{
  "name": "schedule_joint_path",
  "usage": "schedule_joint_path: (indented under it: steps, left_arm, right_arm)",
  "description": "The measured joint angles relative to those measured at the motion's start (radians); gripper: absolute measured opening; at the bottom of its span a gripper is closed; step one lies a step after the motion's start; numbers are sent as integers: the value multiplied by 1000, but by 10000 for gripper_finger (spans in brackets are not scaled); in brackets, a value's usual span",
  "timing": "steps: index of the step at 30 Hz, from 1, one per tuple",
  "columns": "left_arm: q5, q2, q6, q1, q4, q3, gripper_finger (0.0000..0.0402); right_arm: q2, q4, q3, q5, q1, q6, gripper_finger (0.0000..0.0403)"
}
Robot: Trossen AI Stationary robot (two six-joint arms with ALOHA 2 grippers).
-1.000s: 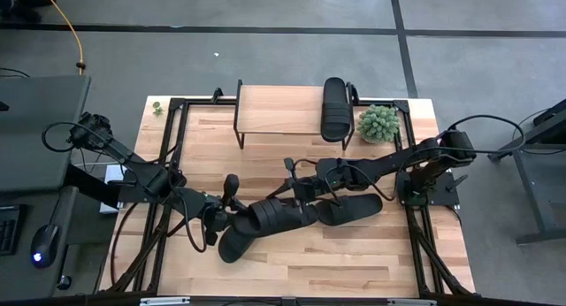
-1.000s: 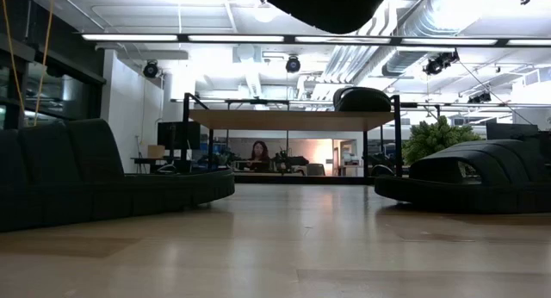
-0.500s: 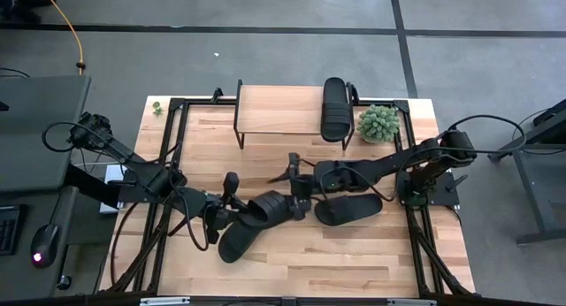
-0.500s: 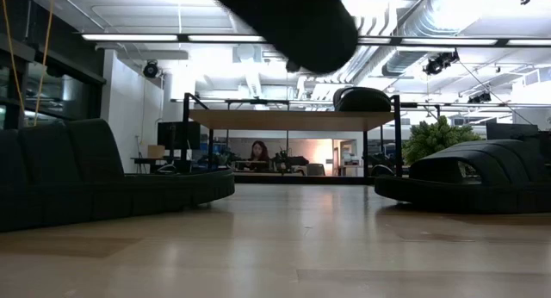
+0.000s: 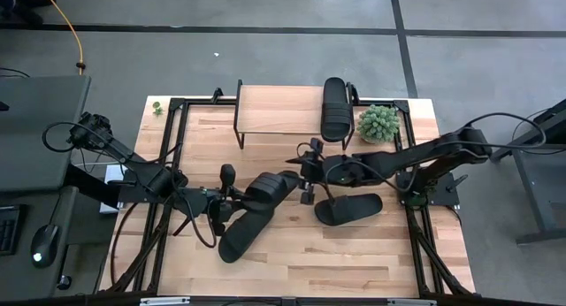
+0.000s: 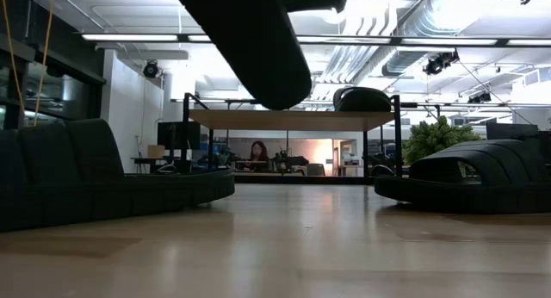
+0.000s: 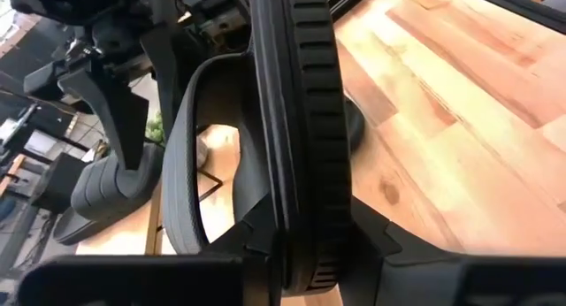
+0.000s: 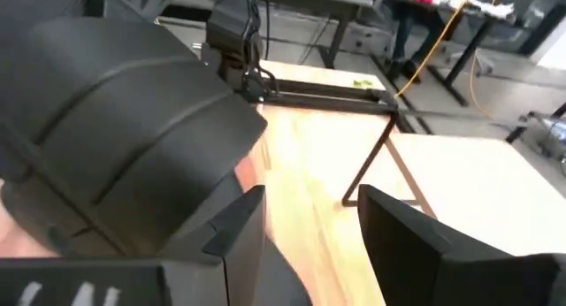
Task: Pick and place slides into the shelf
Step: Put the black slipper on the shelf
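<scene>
One black slide [image 5: 270, 189] hangs in the air over the table's middle, with my left gripper [image 5: 235, 200] shut on it; the low view shows it dangling [image 6: 250, 40] at the top. My right gripper [image 5: 309, 172] stands open just right of that slide's far end, nothing between its fingers [image 8: 239, 231]. A second slide [image 5: 240, 235] lies sole-down below the held one, and a third [image 5: 349, 209] lies flat to the right. Another slide [image 5: 334, 107] rests on the right end of the shelf's [image 5: 279, 111] wooden top. My left gripper pinches the slide's sole [image 7: 305, 226] between its two fingers at the end nearest the gripper, one finger on the footbed side by the strap [image 7: 181, 191], the other on the underside. The fingers come in nearly level from the table's left. The slide sits on edge, lifted clear.
A small green plant [image 5: 378, 123] stands right of the shelf. A black metal frame [image 5: 177, 107] runs along the table's edges. Bare wood lies along the near edge [image 5: 309, 266]. A person sits far back in the room [image 6: 258, 152].
My right gripper has opened, let go of the lifted slide and drawn back toward the table's far edge and a little to the right. The slide, now held by my left gripper alone, has swung its free end toward the far edge and tipped.
</scene>
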Motion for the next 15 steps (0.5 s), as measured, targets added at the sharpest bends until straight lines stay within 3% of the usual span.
schedule_joint_path:
  steps: [4, 11, 15]
  left_arm:
    - [-55, 0, 0, -2, -4, 0, 73]
    - [-210, 0, 0, -55, -42, 0, 51]
    - [-283, 0, 20, -96, -42, 0, 60]
  right_arm:
    - [-22, -70, 0, 9, 2, 39, 172]
    - [-49, -119, 0, 198, 56, 29, 173]
    - [-49, -120, 27, 269, 107, -11, 173]
